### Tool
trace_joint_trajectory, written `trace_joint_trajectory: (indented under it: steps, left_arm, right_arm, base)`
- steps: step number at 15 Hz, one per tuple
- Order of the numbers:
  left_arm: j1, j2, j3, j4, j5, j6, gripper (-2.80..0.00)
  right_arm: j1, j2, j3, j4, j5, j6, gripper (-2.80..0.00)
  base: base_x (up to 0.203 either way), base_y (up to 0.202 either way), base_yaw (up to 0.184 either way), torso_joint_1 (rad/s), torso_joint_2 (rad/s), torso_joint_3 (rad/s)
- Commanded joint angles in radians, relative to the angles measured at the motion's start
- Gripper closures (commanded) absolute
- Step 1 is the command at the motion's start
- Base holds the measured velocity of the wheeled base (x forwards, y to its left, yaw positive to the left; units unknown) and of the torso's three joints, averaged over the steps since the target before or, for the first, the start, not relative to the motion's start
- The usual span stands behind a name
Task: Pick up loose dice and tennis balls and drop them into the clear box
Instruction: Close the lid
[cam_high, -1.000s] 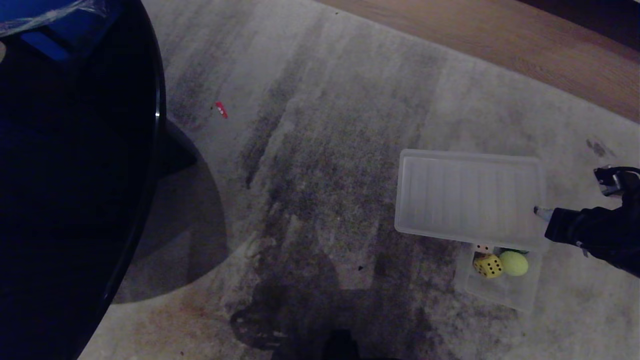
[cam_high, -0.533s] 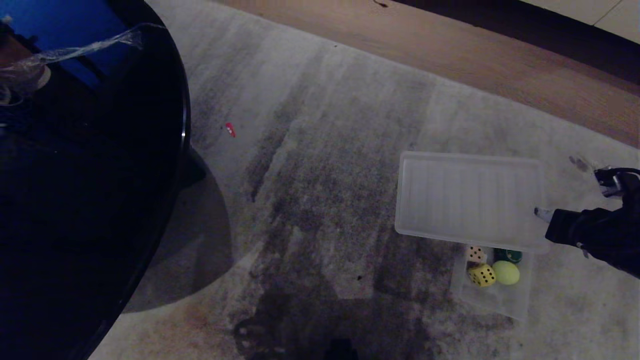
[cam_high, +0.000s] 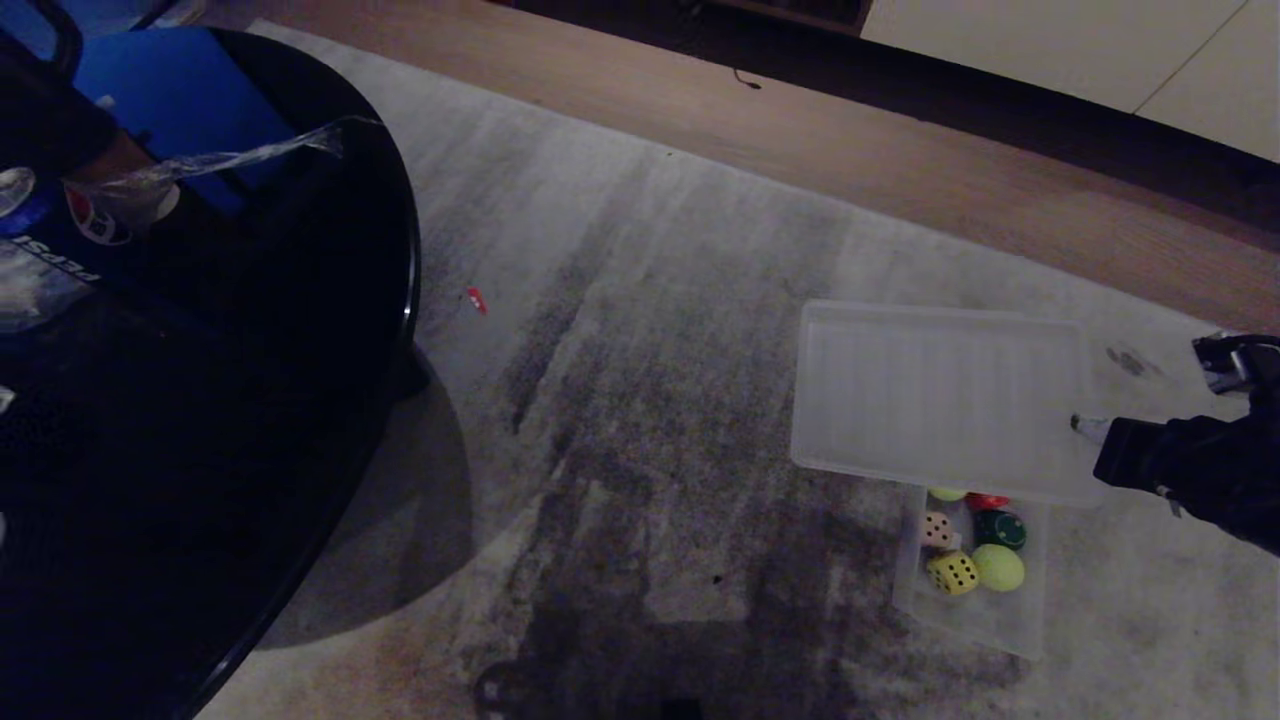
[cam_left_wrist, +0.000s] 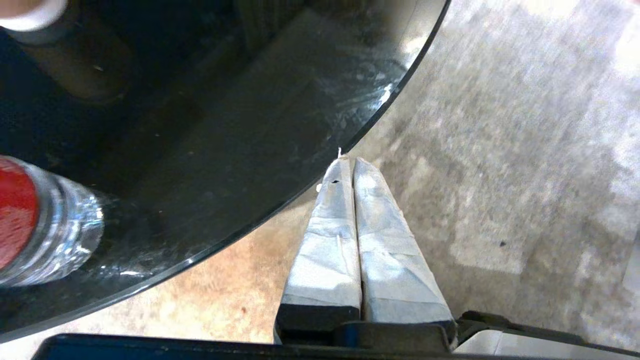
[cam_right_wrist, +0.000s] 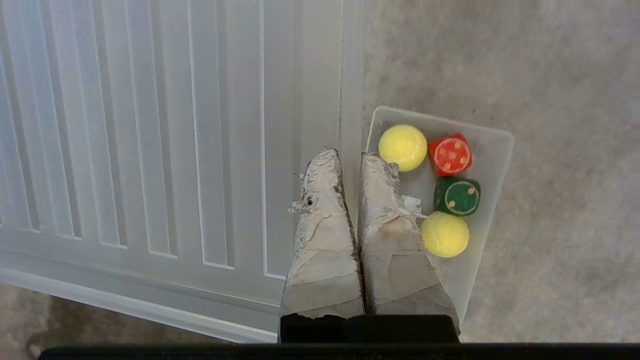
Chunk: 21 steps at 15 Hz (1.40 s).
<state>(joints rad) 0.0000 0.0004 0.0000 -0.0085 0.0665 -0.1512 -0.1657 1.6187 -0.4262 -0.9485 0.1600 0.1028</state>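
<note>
Here, my right gripper is pinched fully shut on the short rim of the lid, one taped finger above the ribbed panel and one below. The lid hangs flat in the air, overlapping the far end of the box, which sits open on the carpet.

In the box lie two balls, a red die, a green die, a yellow die and a beige die. I see nothing loose on the carpet apart from a small red scrap near the table, too small to identify. I judge the collecting done and the lid the step in hand.

To seat it well:
- Keep the pinch firm. A thin rim held at one edge wants to droop and twist.
- Keep the panel level, and turn it until its long sides run along the box's long sides.
- Lower the far corner onto the rim first, then let the rest follow.
- Open only once the lid rests on the box all round. The contents look lower than the wall, so they should not hinder it.

My left gripper is closed on nothing, parked by the table edge.
</note>
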Motion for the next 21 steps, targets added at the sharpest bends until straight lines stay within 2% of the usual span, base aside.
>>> trace_joint_trajectory:
  steps: [1,21]
  left_arm:
    - [0.000,0.001,0.000,-0.001,0.001,-0.001,0.00]
    - [0.000,0.001,0.000,-0.001,0.001,-0.002,0.00]
  right_arm:
    - [0.000,0.000,0.000,-0.006,0.001,0.000,0.00]
    - [-0.001,-0.023,0.018,-0.006,0.001,0.002,0.00]
  base:
    - [0.000,0.000,0.000,0.001,0.00,0.198]
    - [0.000,0.000,0.000,0.003,0.00,0.204]
